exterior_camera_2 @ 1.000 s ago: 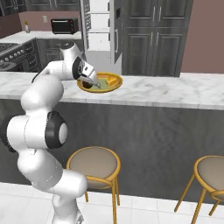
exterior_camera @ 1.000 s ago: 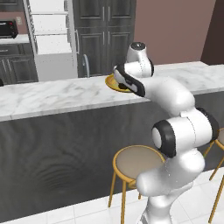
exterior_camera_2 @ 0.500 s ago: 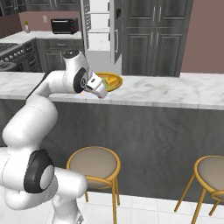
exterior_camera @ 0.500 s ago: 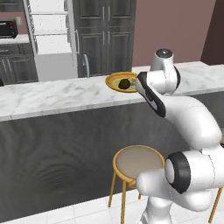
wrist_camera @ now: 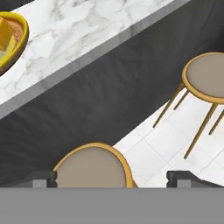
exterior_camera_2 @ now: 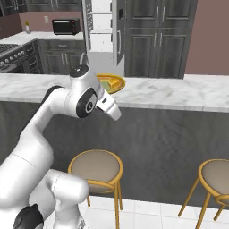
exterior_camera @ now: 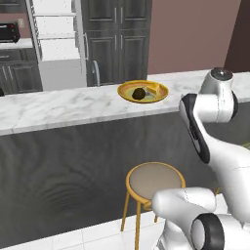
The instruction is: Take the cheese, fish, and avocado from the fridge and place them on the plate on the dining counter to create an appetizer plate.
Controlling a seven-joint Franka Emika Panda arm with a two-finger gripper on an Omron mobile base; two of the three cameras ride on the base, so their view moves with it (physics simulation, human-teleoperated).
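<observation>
- Round yellow-orange plate (exterior_camera: pixel 143 91) on white marble tabletop (exterior_camera: pixel 58 107); holds dark round avocado (exterior_camera: pixel 139 93) + yellow-orange cheese wedge (exterior_camera: pixel 154 89).
- Fingers (wrist_camera: pixel 41 178) spread wide, empty, w/ round tan stool (wrist_camera: pixel 92 168) between them.
- Tall grey fridge (exterior_camera: pixel 56 41) behind tabletop.

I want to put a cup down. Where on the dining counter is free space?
The dining counter is bare marble left of the plate, and also right of it. The plate itself still has room: the avocado and cheese cover only part of it.

Round stools (exterior_camera: pixel 155 181), white tiled floor (wrist_camera: pixel 162 144), dark cabinets (exterior_camera_2: pixel 154 38), perhaps mauve wall (exterior_camera: pixel 193 36)
</observation>
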